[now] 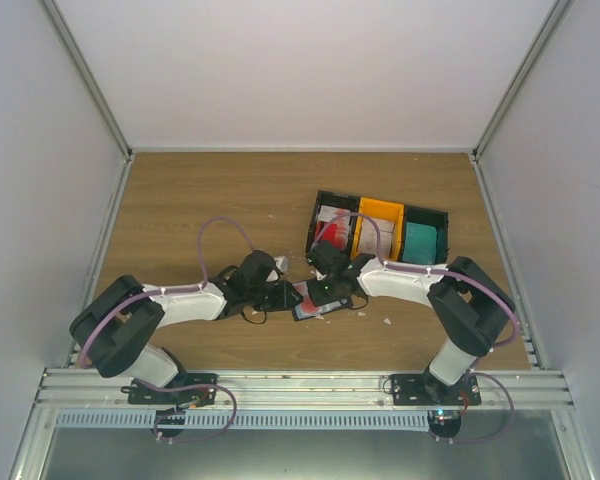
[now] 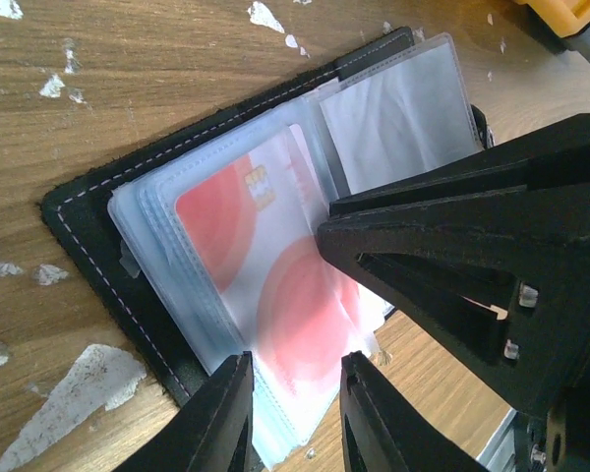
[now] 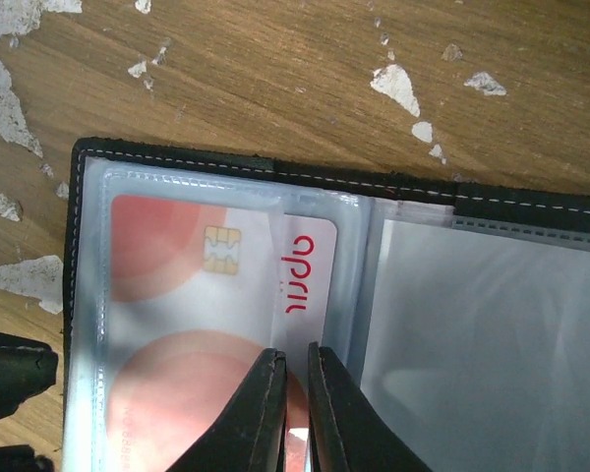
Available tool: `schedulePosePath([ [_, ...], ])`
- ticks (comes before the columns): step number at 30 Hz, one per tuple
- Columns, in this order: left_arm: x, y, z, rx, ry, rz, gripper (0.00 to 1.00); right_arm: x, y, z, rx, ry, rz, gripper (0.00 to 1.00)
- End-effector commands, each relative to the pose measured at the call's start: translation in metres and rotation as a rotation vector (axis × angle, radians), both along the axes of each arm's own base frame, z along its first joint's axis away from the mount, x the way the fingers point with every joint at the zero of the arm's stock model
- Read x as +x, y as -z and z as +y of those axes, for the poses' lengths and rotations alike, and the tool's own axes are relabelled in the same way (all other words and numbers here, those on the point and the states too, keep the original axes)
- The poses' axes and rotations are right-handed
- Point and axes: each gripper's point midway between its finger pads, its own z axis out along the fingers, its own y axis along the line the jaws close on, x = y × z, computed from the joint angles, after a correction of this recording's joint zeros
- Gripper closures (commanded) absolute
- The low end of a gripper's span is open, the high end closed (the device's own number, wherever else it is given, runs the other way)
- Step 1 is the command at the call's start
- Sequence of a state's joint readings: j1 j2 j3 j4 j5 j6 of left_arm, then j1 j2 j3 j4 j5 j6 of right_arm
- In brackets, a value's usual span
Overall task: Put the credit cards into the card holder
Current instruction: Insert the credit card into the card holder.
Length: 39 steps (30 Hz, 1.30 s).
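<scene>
Jaws of both arms meet over the card holder (image 1: 320, 298) on the table (image 1: 200, 200) in the top view. Left wrist view: left jaws stand spread, the clear sleeves (image 2: 403, 108) between them. Right wrist view: right jaws stand slightly apart over the red-and-white card (image 3: 177, 295), mostly sleeved, with a bare strip just ahead. Insertion looks underway, and seating the card calls for a gentle slide.
</scene>
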State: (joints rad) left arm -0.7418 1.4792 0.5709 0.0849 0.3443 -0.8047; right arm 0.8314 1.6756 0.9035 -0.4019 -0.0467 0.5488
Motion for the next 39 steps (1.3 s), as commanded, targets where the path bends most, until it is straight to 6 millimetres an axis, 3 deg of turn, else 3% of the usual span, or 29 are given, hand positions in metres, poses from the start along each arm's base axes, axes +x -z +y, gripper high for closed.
schedulePosePath([
  [1,0.003,-0.002,-0.007,-0.032,0.004,-0.016,0.72,-0.008,0.013,-0.017,-0.064,0.045,0.019,0.90],
  [8,0.004,0.001,-0.009,-0.037,0.008,-0.005,0.71,-0.005,0.005,-0.019,-0.031,0.086,-0.005,0.91],
  [16,0.005,-0.001,-0.011,-0.043,0.010,-0.005,0.73,-0.006,0.013,-0.026,-0.040,0.100,0.001,0.98],
  [30,0.005,0.007,-0.016,-0.041,0.018,0.033,0.72,-0.012,0.021,-0.024,0.003,0.082,0.031,0.99],
  [39,0.010,0.001,-0.016,-0.024,0.011,0.007,0.80,-0.013,0.021,-0.025,0.012,0.084,0.033,0.99],
])
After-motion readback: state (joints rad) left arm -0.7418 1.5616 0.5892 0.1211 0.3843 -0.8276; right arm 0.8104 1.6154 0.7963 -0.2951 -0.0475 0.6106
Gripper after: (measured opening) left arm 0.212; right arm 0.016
